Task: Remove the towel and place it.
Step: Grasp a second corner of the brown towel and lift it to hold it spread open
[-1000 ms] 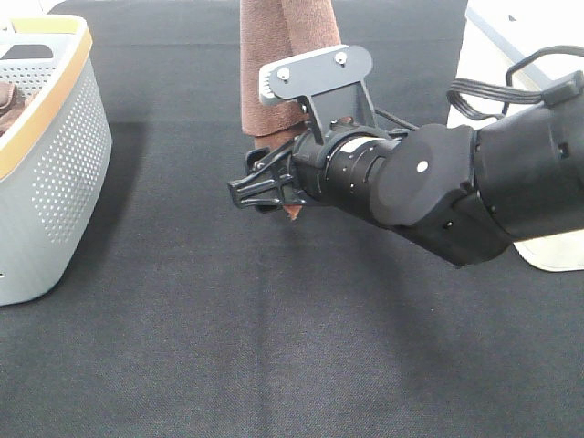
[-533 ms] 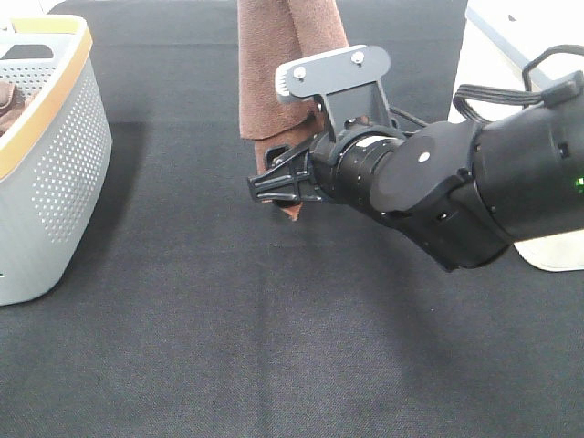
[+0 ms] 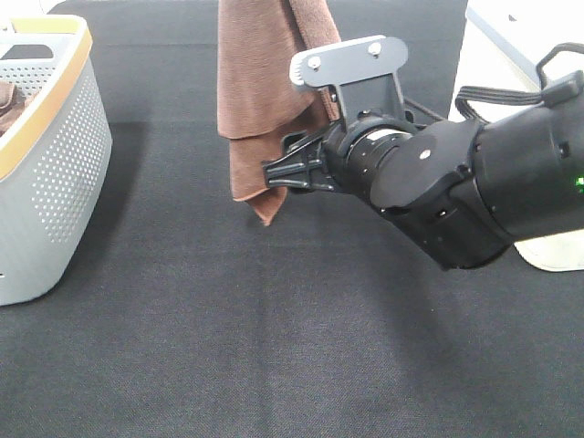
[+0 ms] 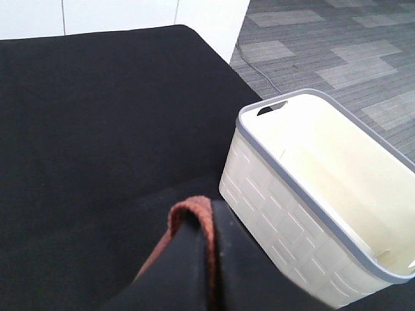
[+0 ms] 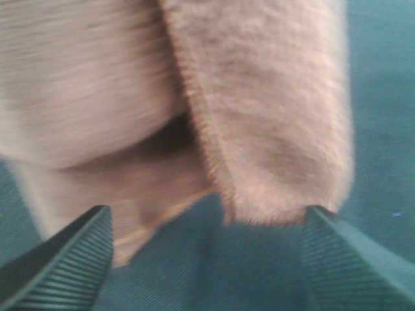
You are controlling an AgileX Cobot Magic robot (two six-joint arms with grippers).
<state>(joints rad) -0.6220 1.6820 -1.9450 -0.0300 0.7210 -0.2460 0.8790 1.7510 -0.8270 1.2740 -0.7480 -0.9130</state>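
Observation:
The reddish-brown towel [image 3: 260, 91] hangs down from above the top edge of the exterior view, its lower corner just over the black table. In the left wrist view my left gripper [image 4: 211, 259] is shut on a fold of the towel [image 4: 191, 217]. My right gripper [image 3: 274, 173] reaches in from the right, at the towel's lower right edge. In the right wrist view the right gripper [image 5: 207, 259] is open. The towel [image 5: 259, 97] hangs close ahead of its two fingertips [image 5: 65, 259] and is not pinched.
A grey perforated basket with an orange rim [image 3: 55, 155] stands at the left edge, with a darker brown cloth [image 3: 7, 100] inside. A white basket [image 4: 311, 194] stands on the table's right side. The table is covered in black cloth [image 3: 228, 347].
The towel has swung left and hangs lower and wider. My right gripper has moved up and to the right, staying at the towel's lower edge.

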